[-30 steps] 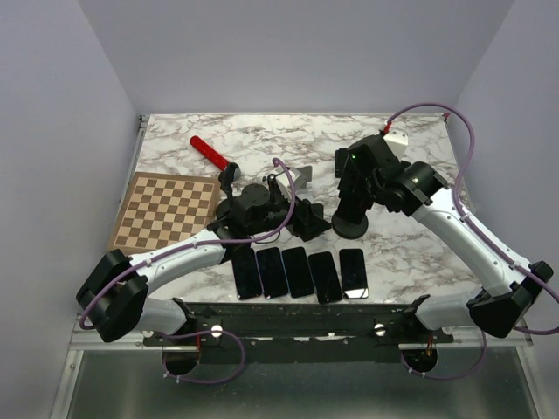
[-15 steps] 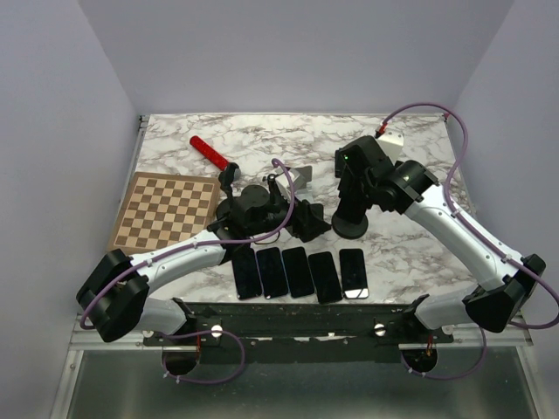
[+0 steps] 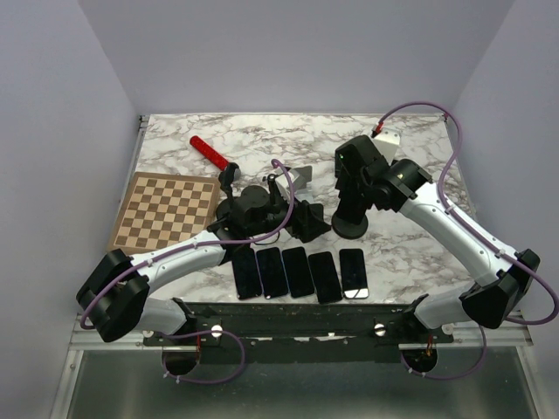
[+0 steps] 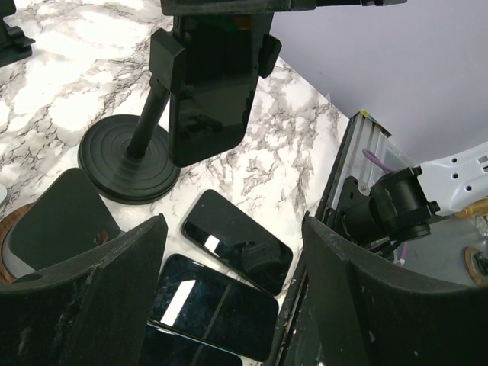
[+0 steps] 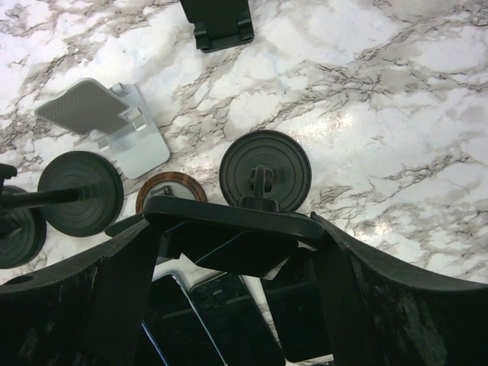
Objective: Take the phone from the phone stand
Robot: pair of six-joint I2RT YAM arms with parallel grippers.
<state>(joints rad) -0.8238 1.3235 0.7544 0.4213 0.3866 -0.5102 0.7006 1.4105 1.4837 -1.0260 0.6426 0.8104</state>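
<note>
**One phone still in its clamp, lift not yet made**

The task looks barely begun. The phone (image 4: 210, 91) sits upright in the spring cradle of the phone stand (image 4: 128, 156), whose side arms hug both its long edges. The stand's round base is planted on the marble table (image 3: 419, 253), right of centre and just far of a row of five phones (image 3: 299, 272) lying flat along the near edge. Whatever put those five there, the clamped one has not come free. What is left, as I judge it, is the whole removal: a firm hold on the phone, a pull up out of the cradle, and setting it down.

The right gripper (image 5: 236, 232) hangs directly over the stand. In its wrist view the top of the cradle lies between the two fingers (image 5: 84, 305), which stand wide, their inner faces right at the cradle's ends. Whether they press on it or merely flank it cannot be told from these views.

The left gripper (image 4: 232, 225) is to the left of the stand, well above the table. Its fingers are spread wide, and it holds and touches nothing.
</note>
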